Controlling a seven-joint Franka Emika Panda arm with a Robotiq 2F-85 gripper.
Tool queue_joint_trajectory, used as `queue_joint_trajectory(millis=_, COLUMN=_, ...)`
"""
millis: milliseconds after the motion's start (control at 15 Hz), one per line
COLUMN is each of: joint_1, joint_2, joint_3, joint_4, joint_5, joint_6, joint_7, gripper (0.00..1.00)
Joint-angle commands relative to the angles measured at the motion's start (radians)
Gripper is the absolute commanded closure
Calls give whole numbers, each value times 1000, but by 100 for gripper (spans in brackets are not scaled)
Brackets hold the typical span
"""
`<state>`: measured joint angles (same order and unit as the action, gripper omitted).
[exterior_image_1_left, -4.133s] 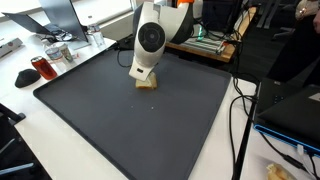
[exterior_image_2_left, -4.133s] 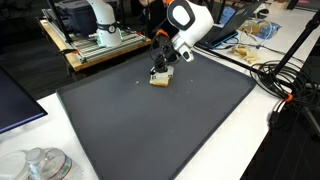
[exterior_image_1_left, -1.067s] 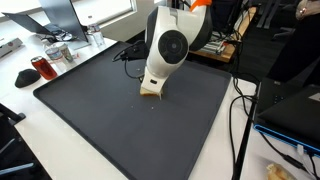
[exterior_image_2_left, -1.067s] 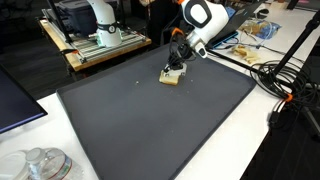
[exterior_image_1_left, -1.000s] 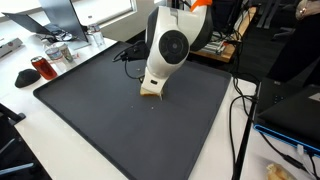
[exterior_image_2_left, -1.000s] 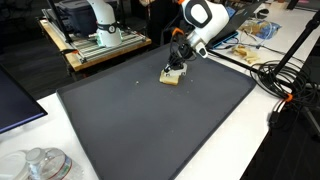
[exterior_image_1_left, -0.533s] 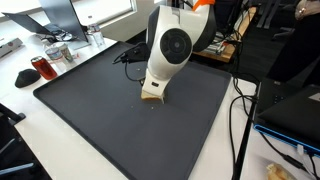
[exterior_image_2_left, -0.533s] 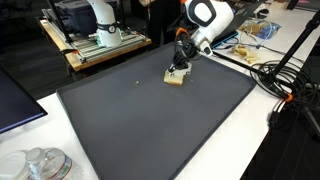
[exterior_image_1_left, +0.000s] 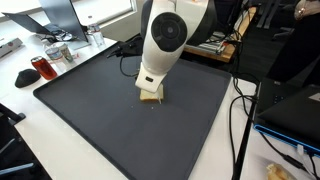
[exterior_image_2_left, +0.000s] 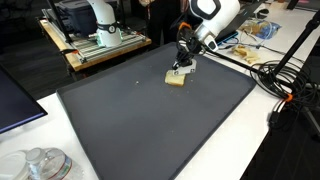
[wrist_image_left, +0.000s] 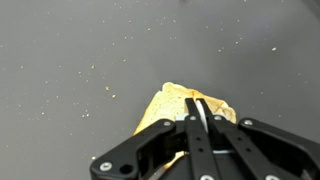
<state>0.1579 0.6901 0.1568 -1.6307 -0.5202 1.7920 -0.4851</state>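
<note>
A slice of toasted bread (exterior_image_1_left: 151, 96) lies flat on the big black mat (exterior_image_1_left: 90, 110), toward its far side, and shows in both exterior views (exterior_image_2_left: 177, 80). My gripper (exterior_image_2_left: 182, 68) points down at it, its white wrist covering the fingers from one side (exterior_image_1_left: 150, 86). In the wrist view the gripper (wrist_image_left: 200, 106) is shut, the two black fingers close together with their tips on top of the bread (wrist_image_left: 168, 104). A thin white thing is clamped between the fingers. Part of the slice is hidden under the linkage.
Crumbs dot the mat (wrist_image_left: 90, 70) around the slice. Beyond the mat's edges stand a red mug (exterior_image_1_left: 46, 68), glass cups (exterior_image_2_left: 40, 165), loose cables (exterior_image_2_left: 270, 75) and a wooden cart with equipment (exterior_image_2_left: 100, 45).
The shut gripper and the bread under it have slid a short way across the mat. The arm's wrist has moved along above them.
</note>
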Motion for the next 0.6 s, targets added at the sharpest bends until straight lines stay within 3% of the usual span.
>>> queue_joint_trajectory(millis=0, joint_1=-17, joint_2=-73, joint_3=3, joint_4=-43, joint_5=50, joint_6=5, joint_7=-15, gripper=99)
queue_joint_trajectory(millis=200, joint_1=-37, joint_2=-133, joint_3=13, joint_4=-85, joint_5=97, joint_6=77, joint_7=-3, gripper=99)
queue_joint_trajectory(millis=533, joint_1=-74, joint_2=-244, joint_3=18, joint_4=-203, joint_5=213, joint_6=301, joint_7=19, gripper=99)
